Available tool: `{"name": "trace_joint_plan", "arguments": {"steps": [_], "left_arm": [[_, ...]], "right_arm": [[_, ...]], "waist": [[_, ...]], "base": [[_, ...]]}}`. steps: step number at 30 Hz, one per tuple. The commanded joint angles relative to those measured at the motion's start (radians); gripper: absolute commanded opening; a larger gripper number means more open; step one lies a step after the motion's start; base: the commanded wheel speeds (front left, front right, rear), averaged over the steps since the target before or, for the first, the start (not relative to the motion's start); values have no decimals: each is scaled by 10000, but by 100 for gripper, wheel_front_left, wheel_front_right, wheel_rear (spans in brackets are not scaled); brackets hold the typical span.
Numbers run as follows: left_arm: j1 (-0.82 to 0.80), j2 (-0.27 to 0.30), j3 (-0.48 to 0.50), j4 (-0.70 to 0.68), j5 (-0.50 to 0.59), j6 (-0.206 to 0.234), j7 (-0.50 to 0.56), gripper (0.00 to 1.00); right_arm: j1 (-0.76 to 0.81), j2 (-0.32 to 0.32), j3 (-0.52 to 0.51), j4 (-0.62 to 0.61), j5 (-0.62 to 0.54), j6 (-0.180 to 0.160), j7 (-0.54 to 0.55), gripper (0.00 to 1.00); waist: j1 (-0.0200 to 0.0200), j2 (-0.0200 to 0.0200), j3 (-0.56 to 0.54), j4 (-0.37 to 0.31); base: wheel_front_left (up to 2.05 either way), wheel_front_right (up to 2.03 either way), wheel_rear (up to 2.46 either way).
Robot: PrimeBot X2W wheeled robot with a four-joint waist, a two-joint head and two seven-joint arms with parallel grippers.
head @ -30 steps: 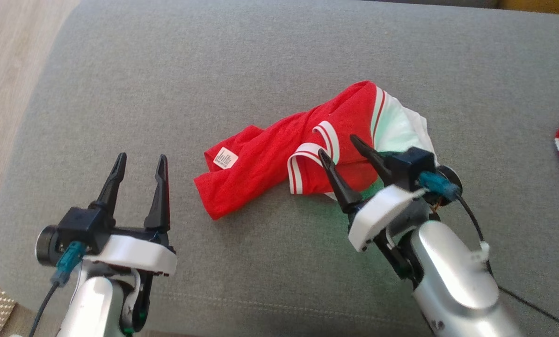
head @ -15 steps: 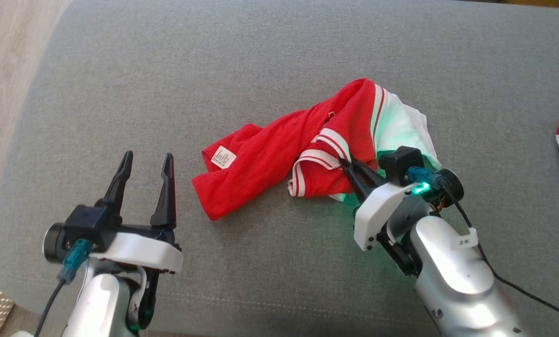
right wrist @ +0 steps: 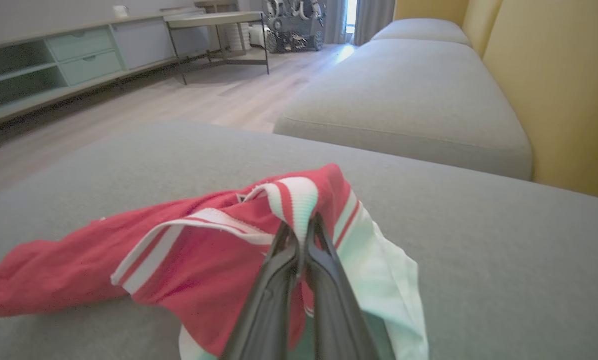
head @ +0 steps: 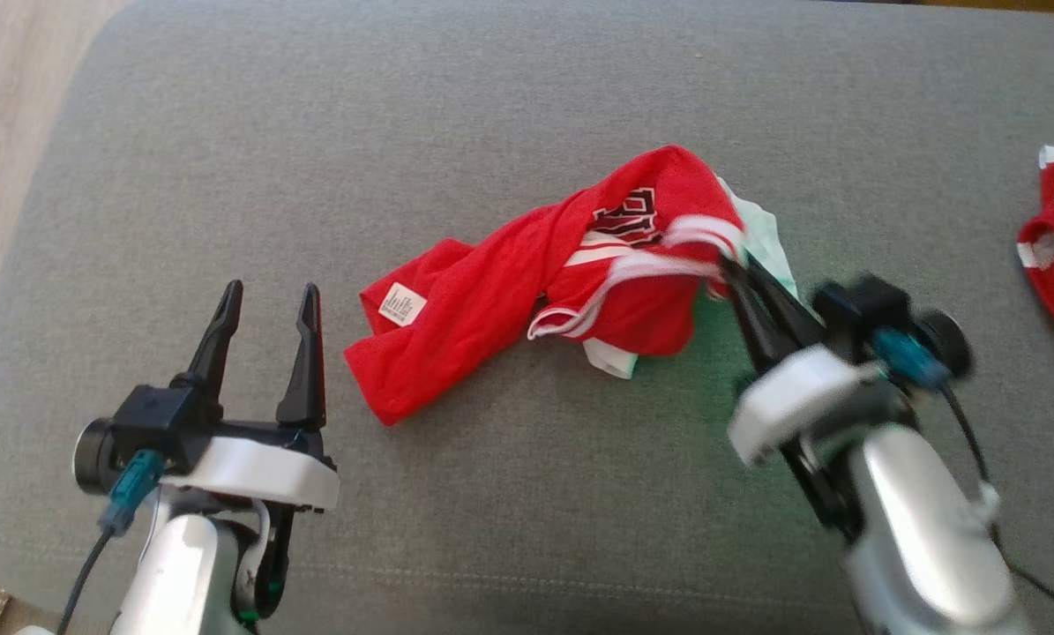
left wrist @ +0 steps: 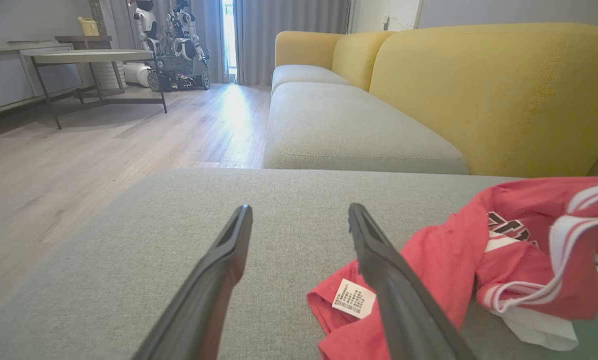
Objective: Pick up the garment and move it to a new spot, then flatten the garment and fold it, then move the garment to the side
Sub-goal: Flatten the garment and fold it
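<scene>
Grey cushion point(head: 527, 88), yellow sofa point(left wrist: 479, 90) behind — wooden floor point(left wrist: 78, 165), metal-legged table point(left wrist: 93, 56)

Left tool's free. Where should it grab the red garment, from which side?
Probably the loose end of the garment by its white label, coming in low from the robot's left: it lies nearest the open left tool, opposite the striped trim pinched by the right tool.

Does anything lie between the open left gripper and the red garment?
Nothing visible does: bare grey cushion separates the left gripper from the garment's near corner. The right gripper is shut on its striped trim.
</scene>
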Motion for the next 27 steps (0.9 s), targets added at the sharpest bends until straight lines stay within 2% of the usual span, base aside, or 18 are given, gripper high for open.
{"name": "trace_joint_plan", "arguments": {"steps": [1,9,16,22,23,24,25,27], "left_arm": [[-229,137,404,-375,-59,-43,-120,100],[-233,180,387,-405,-40,-118,-121,100],[-223,207,329,-364,-33,-153,-121,100],[-254,281,314,-328,-54,-168,-121,100],[-258,287,301,-321,-57,-171,-121,100],[-262,292,289,-319,-58,-170,-121,100],[-261,300,278,-319,-60,-167,-122,100],[-245,319,268,-323,-71,-156,-117,100]], "right_arm": [[333,-19,-25,-862,-182,35,273,0],[2831,-301,-1066,-3476,-555,35,2151,0],[4455,-113,-1654,-4010,-514,35,3358,0],[4808,18,-1767,-3588,-386,35,3604,0],[4767,32,-1759,-3450,-376,35,3555,2],[4704,47,-1770,-3337,-342,35,3458,41],[4637,60,-1777,-3239,-308,35,3345,100],[4504,81,-1775,-3136,-168,35,3050,100]], "waist": [[0,0,27,-72],[0,0,60,-243],[0,0,15,-284],[0,0,3,-386],[0,0,-5,-394],[0,0,-11,-404],[0,0,-22,-413],[0,0,-54,-430]], "base": [[0,0,0],[0,0,0],[0,0,0],[0,0,0],[0,0,0],[0,0,0],[0,0,0],[0,0,0]]}}
